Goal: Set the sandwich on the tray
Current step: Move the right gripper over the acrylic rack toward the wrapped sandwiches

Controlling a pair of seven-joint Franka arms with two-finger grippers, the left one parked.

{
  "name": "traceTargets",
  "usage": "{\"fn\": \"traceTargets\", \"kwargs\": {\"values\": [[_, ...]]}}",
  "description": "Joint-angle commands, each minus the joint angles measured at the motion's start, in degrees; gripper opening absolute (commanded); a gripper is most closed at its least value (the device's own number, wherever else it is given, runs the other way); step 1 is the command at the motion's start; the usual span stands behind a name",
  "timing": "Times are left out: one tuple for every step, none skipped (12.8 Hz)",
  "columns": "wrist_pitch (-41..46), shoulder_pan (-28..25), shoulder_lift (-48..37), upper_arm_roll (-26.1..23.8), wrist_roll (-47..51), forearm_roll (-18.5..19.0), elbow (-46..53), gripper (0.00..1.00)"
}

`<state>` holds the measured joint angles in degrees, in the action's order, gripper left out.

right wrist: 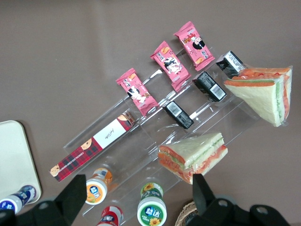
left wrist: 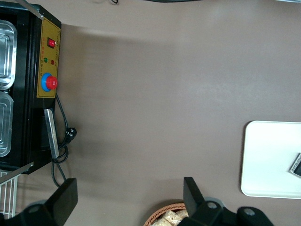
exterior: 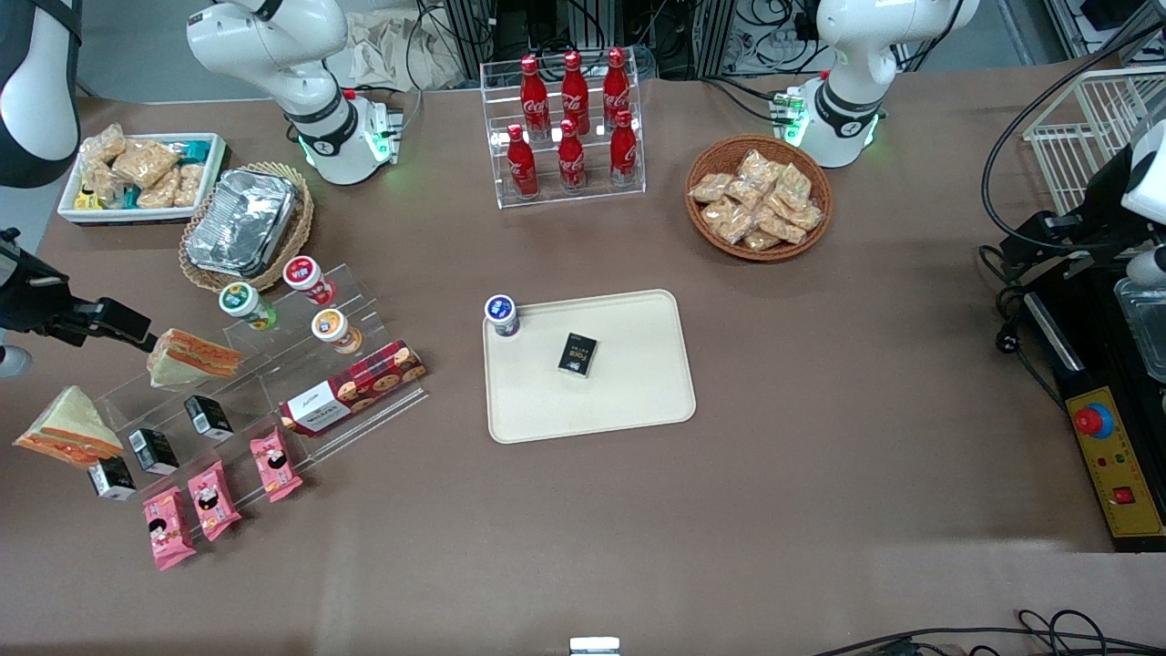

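Right wrist view shows the gripper [right wrist: 138, 179] spread wide high above the sandwich [right wrist: 193, 157], which lies on the acrylic stand's [right wrist: 221, 127] top step, well apart from the tray [right wrist: 16, 160]; light, squashy and slick-wrapped, it probably wants a gentle pinch across its bread faces.

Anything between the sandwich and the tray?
Yes: the acrylic stand, with small black boxes and a biscuit box, lies between sandwich and tray; lifting over should clear it. Tray holds a bottle and a black carton. The open gripper hovers above the stand.
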<state>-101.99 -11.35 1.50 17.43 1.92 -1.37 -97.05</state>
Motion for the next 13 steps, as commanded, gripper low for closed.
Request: {"fn": "traceTargets", "kwargs": {"values": [[0.1,-0.1,-0.6,-0.2,1.6,0.8,-0.3,1.00],[-0.1,-0.2,-0.4,-0.2,1.4,0.9,-0.2,1.00],[-0.2,-0.2,-0.4,-0.2,1.5,1.0,-0.1,1.00],[-0.3,-0.2,-0.4,-0.2,1.4,1.0,-0.1,1.00],[-0.5,-0.2,-0.2,-0.2,0.7,1.0,-0.1,1.00],[-0.5,-0.2,0.2,-0.2,0.6,1.0,0.1,1.00],[-0.6,0.0,0.3,-0.3,0.5,1.1,0.1,1.00],[-0.6,0.1,0.3,-0.3,0.1,0.9,0.2,1.00],[-0.7,0.2,0.6,-0.3,-1.2,1.0,0.5,1.00],[-0.7,0.4,1.4,-0.1,-2.0,1.0,1.1,1.00],[-0.7,0.4,2.1,0.0,-2.7,1.1,1.2,1.00],[-0.7,0.4,2.1,0.0,-3.9,0.9,1.3,1.00],[-1.0,0.5,2.1,0.1,-5.2,0.5,1.3,1.00]]}}
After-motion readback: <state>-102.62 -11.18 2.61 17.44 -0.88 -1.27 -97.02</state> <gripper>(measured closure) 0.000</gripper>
